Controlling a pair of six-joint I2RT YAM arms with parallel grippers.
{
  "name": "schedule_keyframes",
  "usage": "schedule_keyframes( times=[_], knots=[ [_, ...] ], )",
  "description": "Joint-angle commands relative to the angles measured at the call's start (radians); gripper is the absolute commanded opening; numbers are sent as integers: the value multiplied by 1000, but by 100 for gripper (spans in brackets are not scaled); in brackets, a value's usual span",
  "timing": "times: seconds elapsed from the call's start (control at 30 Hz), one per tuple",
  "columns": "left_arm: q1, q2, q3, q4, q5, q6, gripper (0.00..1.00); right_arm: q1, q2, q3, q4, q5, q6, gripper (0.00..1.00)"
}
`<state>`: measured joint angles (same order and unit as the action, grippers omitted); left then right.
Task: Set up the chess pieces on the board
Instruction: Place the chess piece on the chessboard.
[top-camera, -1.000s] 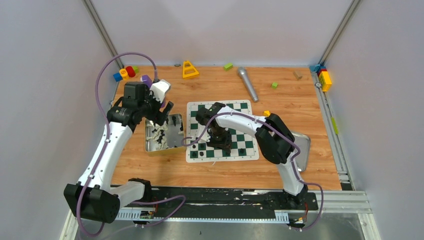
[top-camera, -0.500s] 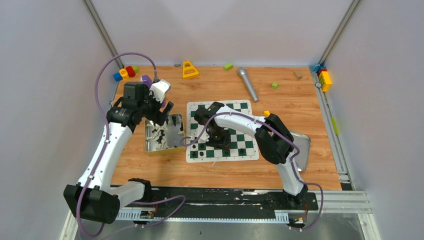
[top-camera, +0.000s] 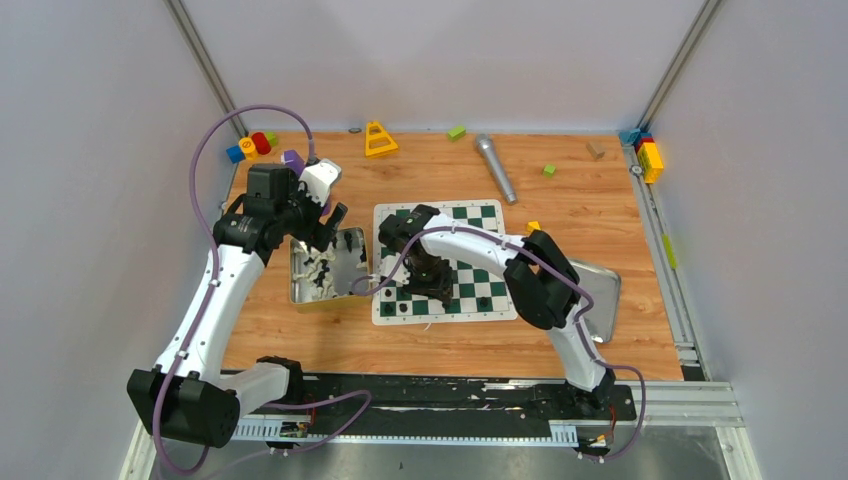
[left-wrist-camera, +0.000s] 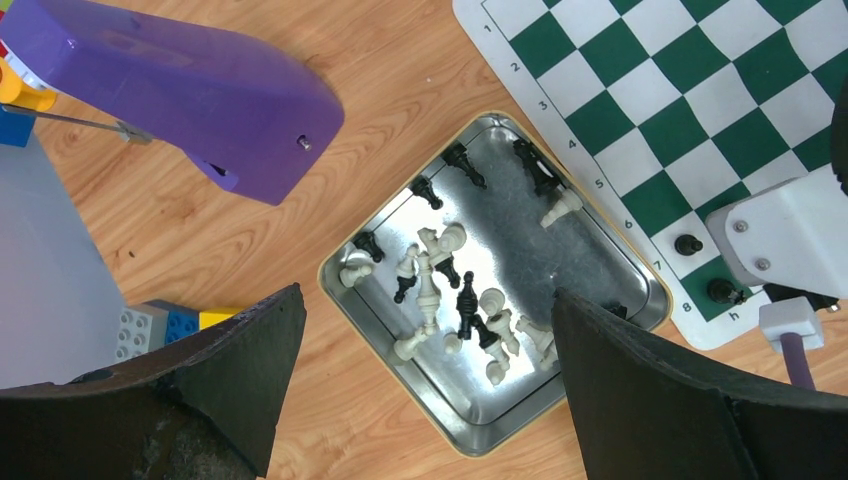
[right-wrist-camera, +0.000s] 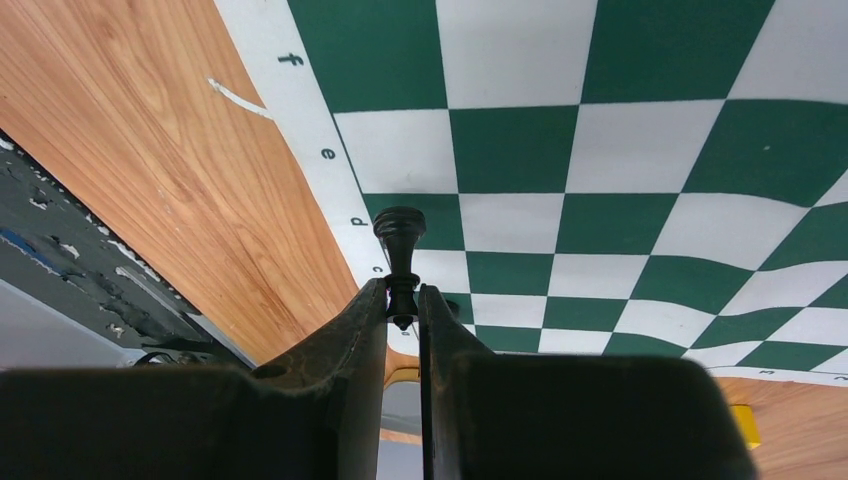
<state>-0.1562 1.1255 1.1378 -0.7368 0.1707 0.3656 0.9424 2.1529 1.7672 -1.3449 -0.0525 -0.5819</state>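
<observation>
The green and white board lies mid-table and also shows in the left wrist view and the right wrist view. My right gripper hangs over its near-left part, shut on a small black chess piece, which it holds by the top. A few black pieces stand along the board's near row. My left gripper is open and empty above a metal tray. The tray holds several black and cream pieces lying loose.
A purple tool lies left of the tray. A second metal tray sits right of the board. A microphone, a yellow cone and coloured blocks lie along the far side.
My right gripper has shifted a little to the left over the board with the black piece still in it. The left arm has not moved.
</observation>
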Motion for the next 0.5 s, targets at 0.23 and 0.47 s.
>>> schedule_keyframes(
  times=[0.23, 0.47],
  knots=[
    [6, -29, 27, 10, 0, 1, 100, 35, 49, 101, -38, 29, -15, 4],
    [6, -32, 25, 8, -3, 2, 100, 44, 68, 129, -46, 35, -19, 4]
  ],
)
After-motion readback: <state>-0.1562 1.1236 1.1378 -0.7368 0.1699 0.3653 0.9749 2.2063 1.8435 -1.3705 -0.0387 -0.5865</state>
